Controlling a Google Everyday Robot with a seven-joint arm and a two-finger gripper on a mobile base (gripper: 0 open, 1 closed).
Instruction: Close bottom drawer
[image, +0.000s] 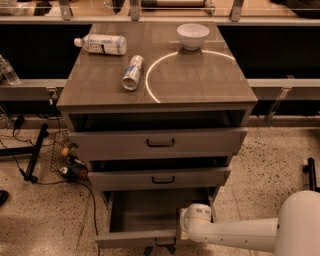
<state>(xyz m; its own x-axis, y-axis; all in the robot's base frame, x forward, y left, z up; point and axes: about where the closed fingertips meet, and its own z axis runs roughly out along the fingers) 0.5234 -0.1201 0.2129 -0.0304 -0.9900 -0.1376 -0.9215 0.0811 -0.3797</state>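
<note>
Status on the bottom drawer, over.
Gripper low at the drawer's front panel. Bottom drawer pulled well out, not yet closed. Nothing seen in its path.

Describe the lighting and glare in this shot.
Camera view: a bright arc of reflected light curves across the cabinet top near the bowl; recesses above the upper drawers are dark; the open bottom drawer is dimly lit; the tool sits bright at its front panel, by the frame's bottom edge.
</note>
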